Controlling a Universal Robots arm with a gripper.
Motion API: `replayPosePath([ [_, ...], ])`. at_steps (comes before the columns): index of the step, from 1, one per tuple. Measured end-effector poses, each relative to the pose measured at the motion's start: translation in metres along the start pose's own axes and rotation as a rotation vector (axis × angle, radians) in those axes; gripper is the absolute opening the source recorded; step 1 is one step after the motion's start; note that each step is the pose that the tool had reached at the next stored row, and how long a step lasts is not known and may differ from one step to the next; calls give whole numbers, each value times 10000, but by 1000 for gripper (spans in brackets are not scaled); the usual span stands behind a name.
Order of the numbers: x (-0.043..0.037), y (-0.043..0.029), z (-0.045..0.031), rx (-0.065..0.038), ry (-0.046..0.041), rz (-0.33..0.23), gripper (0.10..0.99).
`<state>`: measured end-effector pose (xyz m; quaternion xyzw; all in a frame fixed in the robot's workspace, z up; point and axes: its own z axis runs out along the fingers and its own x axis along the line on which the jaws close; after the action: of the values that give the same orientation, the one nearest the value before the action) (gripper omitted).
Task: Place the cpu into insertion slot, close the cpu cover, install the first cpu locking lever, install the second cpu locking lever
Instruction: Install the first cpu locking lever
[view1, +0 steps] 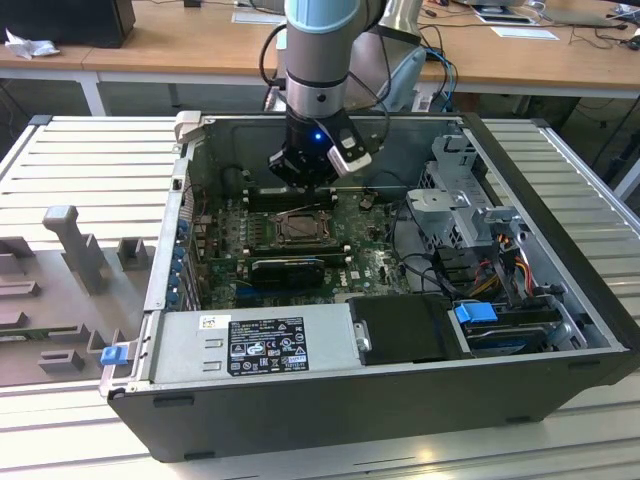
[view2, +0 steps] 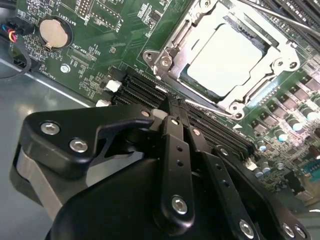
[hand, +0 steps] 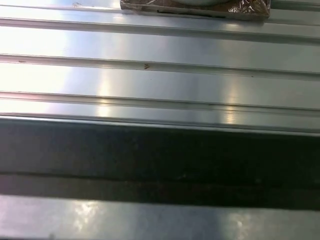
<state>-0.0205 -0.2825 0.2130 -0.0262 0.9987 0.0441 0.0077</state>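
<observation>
The cpu (view2: 227, 60) sits under the closed cover (view2: 272, 75) — the pincer (view2: 176, 102), clenched empty beside it, could snag a loose lever (view2: 280, 17).

A ribbed aluminium worktop (view1: 90, 165) carries an open black computer case (view1: 400, 400) lying on its side across the middle. Near the worktop's edge on the exterior view's left lie grey moulded fixtures (view1: 70, 250) and a small blue clip (view1: 112, 354).

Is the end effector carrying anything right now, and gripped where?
Nothing is held. The end effector is shut and empty; the cpu already sits in the insertion slot under the cpu cover.
</observation>
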Motion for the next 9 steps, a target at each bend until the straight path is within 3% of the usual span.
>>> replayPosePath([
  [9, -14, -19, 56, 0, 1, -3, 106],
])
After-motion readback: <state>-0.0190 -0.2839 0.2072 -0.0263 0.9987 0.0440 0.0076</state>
